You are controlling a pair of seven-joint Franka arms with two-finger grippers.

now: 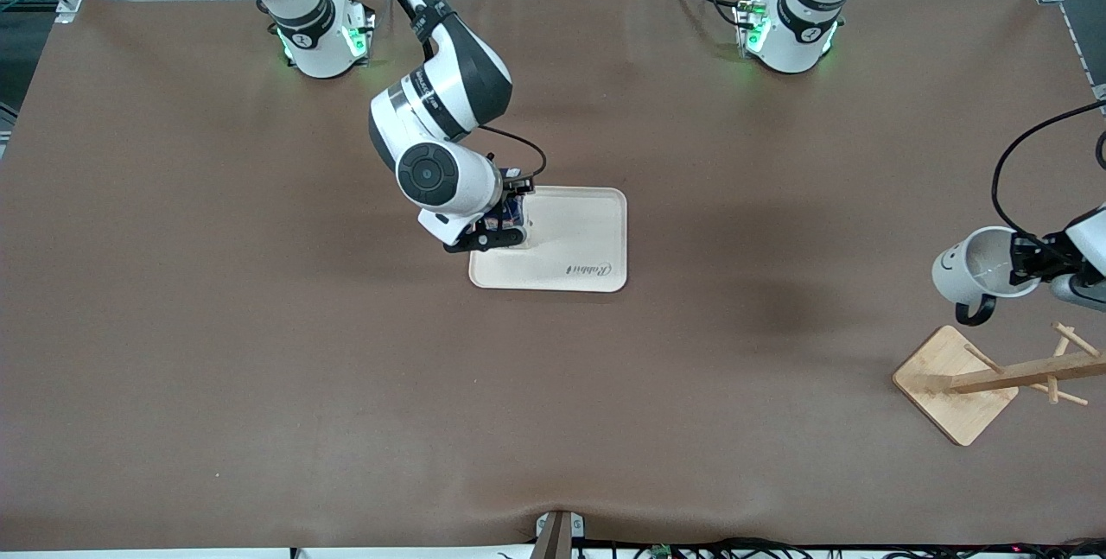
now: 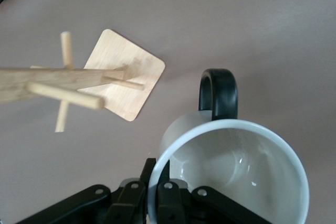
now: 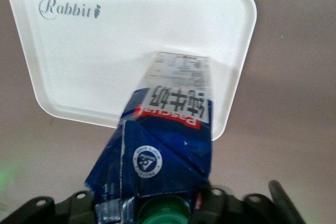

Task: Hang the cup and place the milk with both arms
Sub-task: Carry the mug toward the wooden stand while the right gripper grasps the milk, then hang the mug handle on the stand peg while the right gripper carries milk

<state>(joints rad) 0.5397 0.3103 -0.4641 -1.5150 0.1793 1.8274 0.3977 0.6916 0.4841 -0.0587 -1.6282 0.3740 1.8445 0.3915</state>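
Note:
My left gripper (image 1: 1020, 263) is shut on the rim of the cup (image 1: 968, 269). It holds this white mug upright in the air, black handle out to the side, over the table beside the wooden rack (image 1: 1020, 373). In the left wrist view the fingers (image 2: 148, 174) pinch the cup's (image 2: 236, 171) rim, and the rack's pegs (image 2: 63, 95) stand apart from it. My right gripper (image 1: 501, 226) is closing on the top of the milk (image 1: 513, 212). The blue carton (image 3: 168, 135), green cap (image 3: 165, 214) up, stands over the tray's (image 3: 105, 51) end toward the right arm.
The cream tray (image 1: 579, 231) lies mid-table with "Rabbit" printed on it. The rack's square wooden base (image 1: 950, 386) sits near the left arm's end of the table, its post standing upright with several pegs. Brown tabletop all round.

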